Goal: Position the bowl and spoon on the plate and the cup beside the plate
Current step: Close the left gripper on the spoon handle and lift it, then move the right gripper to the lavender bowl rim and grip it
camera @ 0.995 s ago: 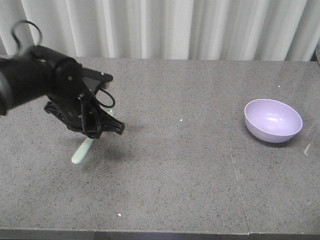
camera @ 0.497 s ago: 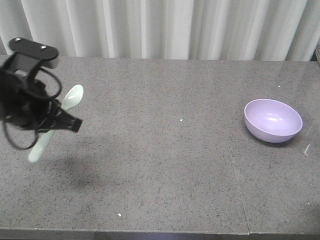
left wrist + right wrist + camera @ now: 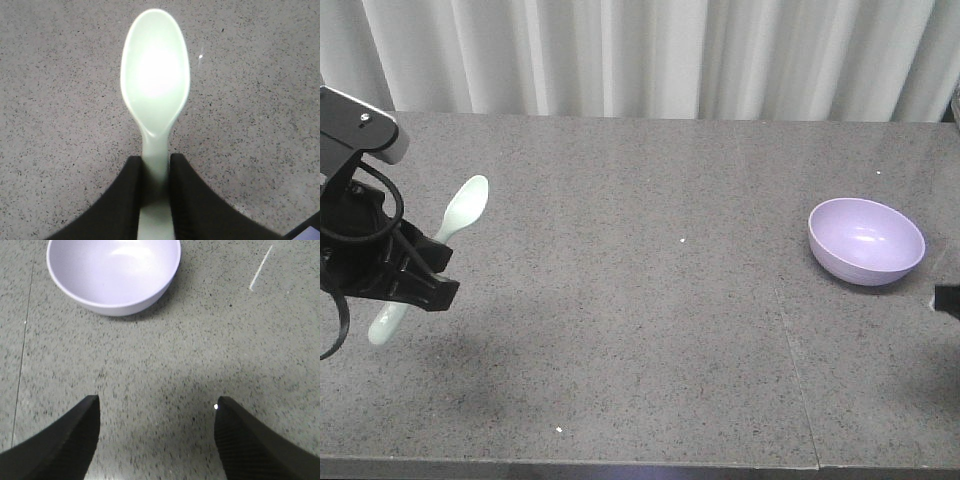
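Left wrist-mounted view: the spoon (image 3: pixel 155 75) is seen gripped by the left gripper (image 3: pixel 156 165). Its flat handle is pinched between the 2 black fingers (image 3: pixel 125 200), which are pressed on both sides of it just below the scoop. The oval scoop sticks out past the fingertips with its hollow side facing the camera. The grey speckled table (image 3: pixel 60 100) is seen behind it.

From the front-facing view, the spoon is found at the far left of the table. It is tilted, with the scoop pointed up toward the white curtain (image 3: pixel 650 55) and the handle end pointed down toward the near edge. The handle end pokes out on the other side of the gripper. A soft dark shadow (image 3: pixel 470 350) is cast on the table nearby, so the spoon looks to be held up off the table.

The bowl (image 3: pixel 866 240) is set upright on the right side of the table, well apart from the spoon and the left gripper.

The right gripper (image 3: pixel 157 402) is spread wide, and only bare table is seen between its 2 fingers. The bowl lies near it, just ahead of the fingertips, and is not touched. A thin white mark (image 3: pixel 260 267) is seen on the table beside the bowl.
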`<state>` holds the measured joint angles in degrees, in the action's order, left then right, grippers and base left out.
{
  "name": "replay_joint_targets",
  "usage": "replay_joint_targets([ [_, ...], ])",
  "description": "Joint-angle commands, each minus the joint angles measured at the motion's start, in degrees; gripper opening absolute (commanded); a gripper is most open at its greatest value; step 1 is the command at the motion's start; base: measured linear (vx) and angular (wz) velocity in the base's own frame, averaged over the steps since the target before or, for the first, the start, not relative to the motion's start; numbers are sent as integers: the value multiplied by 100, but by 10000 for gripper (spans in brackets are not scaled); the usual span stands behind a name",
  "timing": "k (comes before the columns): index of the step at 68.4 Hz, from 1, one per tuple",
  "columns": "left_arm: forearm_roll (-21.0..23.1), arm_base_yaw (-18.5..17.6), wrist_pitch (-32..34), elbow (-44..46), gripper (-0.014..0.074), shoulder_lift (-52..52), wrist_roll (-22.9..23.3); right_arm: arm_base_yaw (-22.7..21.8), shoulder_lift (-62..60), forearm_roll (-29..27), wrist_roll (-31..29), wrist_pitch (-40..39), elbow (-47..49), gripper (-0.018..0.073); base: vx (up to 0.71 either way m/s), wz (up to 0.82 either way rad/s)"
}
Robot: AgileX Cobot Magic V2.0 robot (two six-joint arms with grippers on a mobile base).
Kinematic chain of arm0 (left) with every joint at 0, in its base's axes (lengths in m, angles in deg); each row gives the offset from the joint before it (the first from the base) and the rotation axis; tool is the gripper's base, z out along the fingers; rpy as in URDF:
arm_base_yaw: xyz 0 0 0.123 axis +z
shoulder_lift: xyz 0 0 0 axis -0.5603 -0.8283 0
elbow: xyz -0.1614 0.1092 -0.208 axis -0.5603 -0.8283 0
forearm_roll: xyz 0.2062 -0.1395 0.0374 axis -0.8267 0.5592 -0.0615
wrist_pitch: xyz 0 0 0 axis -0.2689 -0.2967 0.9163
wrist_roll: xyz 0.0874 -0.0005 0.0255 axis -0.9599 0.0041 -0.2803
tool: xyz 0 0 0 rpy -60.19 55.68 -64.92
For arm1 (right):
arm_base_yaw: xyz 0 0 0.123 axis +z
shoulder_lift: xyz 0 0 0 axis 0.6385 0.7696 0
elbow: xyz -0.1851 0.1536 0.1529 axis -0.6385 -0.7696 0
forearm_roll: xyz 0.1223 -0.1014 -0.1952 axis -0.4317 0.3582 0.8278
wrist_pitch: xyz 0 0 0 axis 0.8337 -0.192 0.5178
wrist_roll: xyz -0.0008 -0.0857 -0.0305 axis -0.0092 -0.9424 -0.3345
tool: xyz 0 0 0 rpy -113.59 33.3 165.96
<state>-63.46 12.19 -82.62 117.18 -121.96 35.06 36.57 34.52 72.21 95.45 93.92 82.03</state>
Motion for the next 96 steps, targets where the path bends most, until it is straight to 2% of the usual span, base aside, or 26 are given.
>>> replay_joint_targets([
  [1, 70, -2, 391, 150, 76, 133, -13, -1, 362, 103, 90, -315, 503, 486, 0, 0],
  [6, 70, -2, 386, 150, 76, 133, -13, -45, 678, 75, 229, -302, 761, 486, 0, 0],
  [14, 70, -2, 386, 150, 76, 133, -13, -387, 1189, -186, 244, -320, 1208, 486, 0, 0],
  [29, 70, -2, 386, 150, 76, 133, -13, -923, 2280, -1228, -889, 51, 2083, 486, 0, 0],
  [40, 70, -2, 386, 150, 76, 133, -13, -926, 3012, -1699, -1380, 89, 2598, 480, 0, 0],
  [54, 70, -2, 386, 150, 76, 133, -13, -926, 3708, -1641, -1576, 110, 3096, 438, 0, 0],
  [81, 70, -2, 391, 150, 76, 133, -13, -926, 4422, -1566, -1588, -420, 3430, 328, 0, 0],
  [96, 70, -2, 391, 150, 76, 133, -13, -926, 4475, -1565, -1588, -448, 3430, 211, 0, 0],
])
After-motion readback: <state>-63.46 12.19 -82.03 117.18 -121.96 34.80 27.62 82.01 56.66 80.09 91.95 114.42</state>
